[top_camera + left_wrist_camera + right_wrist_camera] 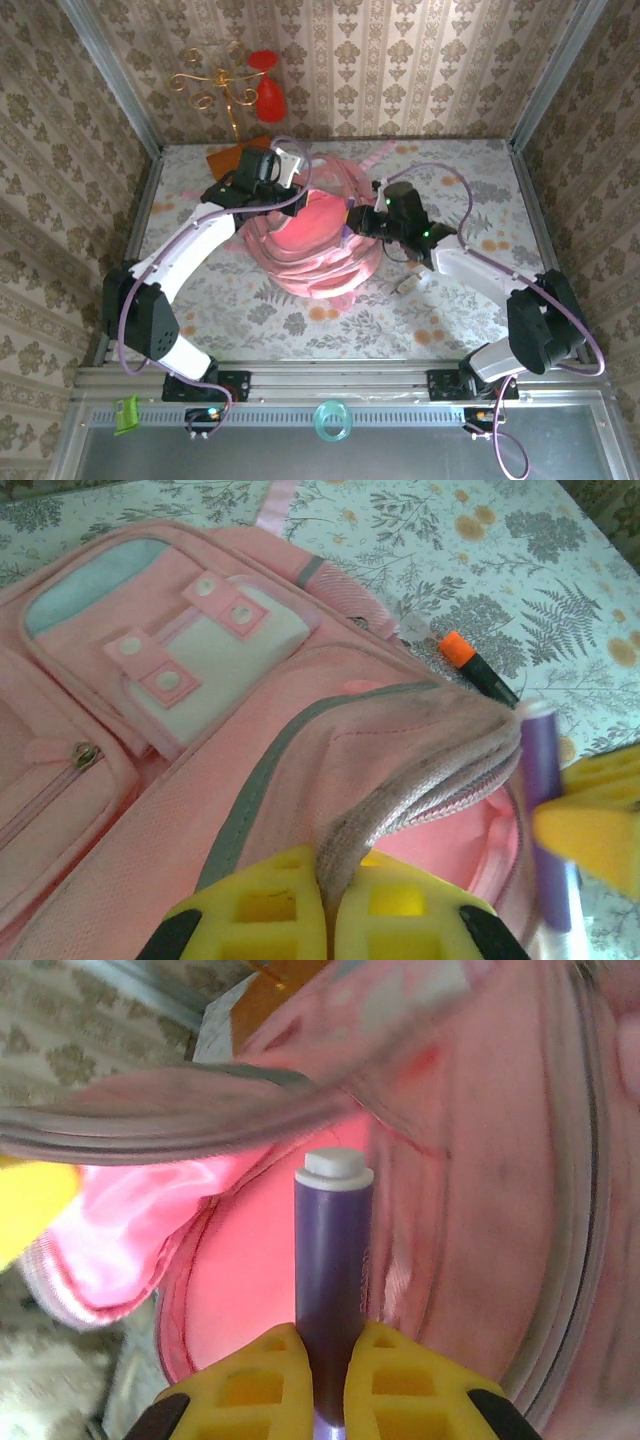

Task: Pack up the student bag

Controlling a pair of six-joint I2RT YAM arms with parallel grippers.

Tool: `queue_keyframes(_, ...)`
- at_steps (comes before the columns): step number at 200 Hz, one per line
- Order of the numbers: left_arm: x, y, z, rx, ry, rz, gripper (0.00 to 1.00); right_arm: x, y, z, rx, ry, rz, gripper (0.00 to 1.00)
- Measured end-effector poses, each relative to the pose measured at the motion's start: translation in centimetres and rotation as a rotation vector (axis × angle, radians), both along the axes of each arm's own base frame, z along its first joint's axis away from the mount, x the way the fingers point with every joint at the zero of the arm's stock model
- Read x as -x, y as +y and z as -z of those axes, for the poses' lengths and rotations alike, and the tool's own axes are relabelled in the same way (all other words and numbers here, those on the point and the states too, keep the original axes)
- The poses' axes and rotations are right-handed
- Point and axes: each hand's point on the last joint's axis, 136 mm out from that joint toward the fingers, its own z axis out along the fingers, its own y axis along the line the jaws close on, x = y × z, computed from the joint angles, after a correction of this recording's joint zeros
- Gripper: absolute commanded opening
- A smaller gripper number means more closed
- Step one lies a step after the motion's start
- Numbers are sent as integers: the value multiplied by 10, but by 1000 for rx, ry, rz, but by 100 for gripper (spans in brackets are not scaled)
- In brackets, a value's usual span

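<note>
Mid-frame on the desk (480, 165), the student bag (315, 250) opens straight ahead of the right gripper (333, 1345), clamped on a purple marker (333, 1250) pointing inward, while the left gripper (330, 885) pinches its rim.

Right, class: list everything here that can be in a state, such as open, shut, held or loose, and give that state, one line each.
bag: main compartment open, its rim pulled up.
pocket zip: shut.
left gripper: shut on the bag's rim.
right gripper: shut on the purple marker.
purple marker: capped, held at the bag's opening.
orange marker: capped, lying loose beside the bag.
</note>
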Motion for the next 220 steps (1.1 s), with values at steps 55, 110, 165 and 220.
queue_keyframes(55,1,0,-1,14,25,-15,0,-17,44,-2,-226,66,190,5)
queue_keyframes(110,4,-4,-2,24,32,-5,0,-49,58,-4,-245,79,341,62)
queue_keyframes(165,-1,-1,-5,42,31,-21,0,-10,20,-27,-18,-42,247,62)
queue_keyframes(220,-3,1,-6,49,32,-22,0,-49,-148,-14,497,-102,315,70)
